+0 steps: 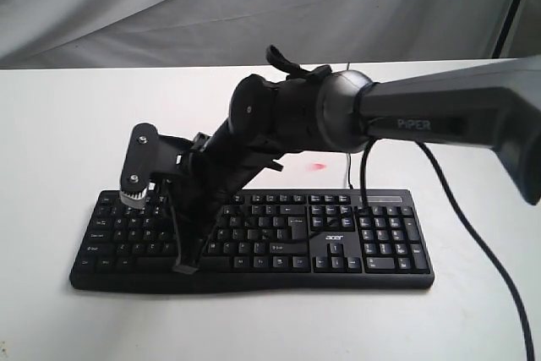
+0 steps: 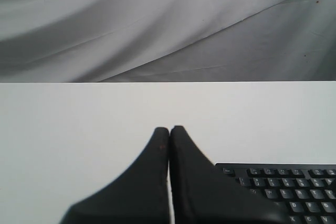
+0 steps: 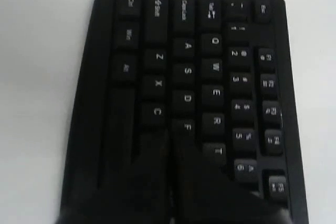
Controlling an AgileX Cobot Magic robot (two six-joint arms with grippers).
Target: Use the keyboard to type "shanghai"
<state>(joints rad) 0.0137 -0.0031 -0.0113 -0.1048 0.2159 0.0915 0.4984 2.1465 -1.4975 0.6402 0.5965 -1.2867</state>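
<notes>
One wide black wired keyboard [image 1: 254,243] lies on the white table [image 1: 51,124]. Its left-centre keys are hidden under the right gripper [image 1: 184,265], seemingly pinched closed and empty. The left gripper [image 2: 169,129] is closed, empty, above bare table.

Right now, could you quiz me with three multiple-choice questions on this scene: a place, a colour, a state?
1. The right arm's black gripper is over which part of the wide black keyboard? A number pad B left letter keys C arrow keys
2. What colour are the key legends? A white B red C yellow
3. The left arm's black gripper is: A wide open B shut, empty C holding a cable
Answers: B, its tips sit by the F key; A, white letters show; B, its tips touch, nothing between.
</notes>
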